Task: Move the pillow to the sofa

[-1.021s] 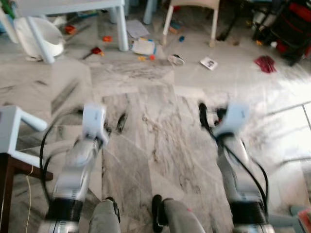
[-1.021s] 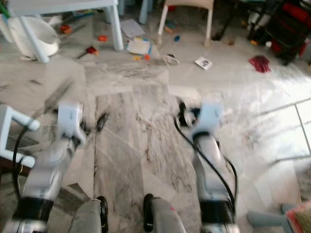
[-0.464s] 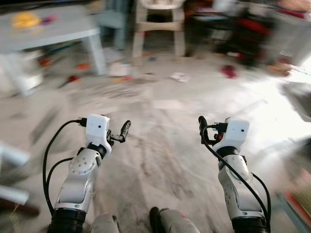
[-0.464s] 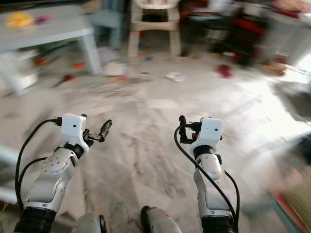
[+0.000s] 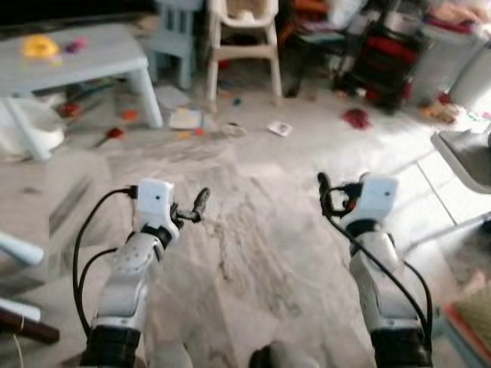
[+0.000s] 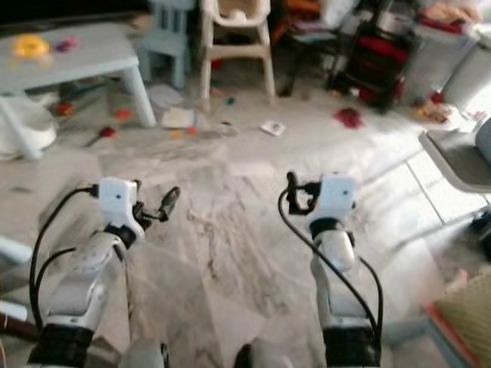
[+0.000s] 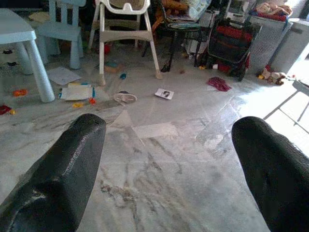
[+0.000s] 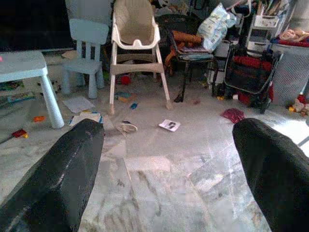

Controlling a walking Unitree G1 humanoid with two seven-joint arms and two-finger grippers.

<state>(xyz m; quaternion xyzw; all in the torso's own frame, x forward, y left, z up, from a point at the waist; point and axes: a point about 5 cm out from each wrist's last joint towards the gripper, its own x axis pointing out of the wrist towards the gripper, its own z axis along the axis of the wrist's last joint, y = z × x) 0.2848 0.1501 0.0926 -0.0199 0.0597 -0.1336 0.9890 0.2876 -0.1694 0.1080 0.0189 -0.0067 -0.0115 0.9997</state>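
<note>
Both arms are raised over grey-veined marble floor (image 5: pixel 253 253). The left gripper (image 7: pixel 169 169) and right gripper (image 8: pixel 169 164) each have black fingers spread wide — nothing between them. Well ahead of both stand a cream plastic high chair (image 8: pixel 135 43) and a pale blue low table (image 5: pixel 69 57). A pillow can be made out at the lower right.

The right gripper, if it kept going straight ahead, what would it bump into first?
Probably nothing soon. The right gripper, fingers open, points over bare marble floor. Farther along that line lie a white card and the high chair, though depth is hard to judge.
</note>
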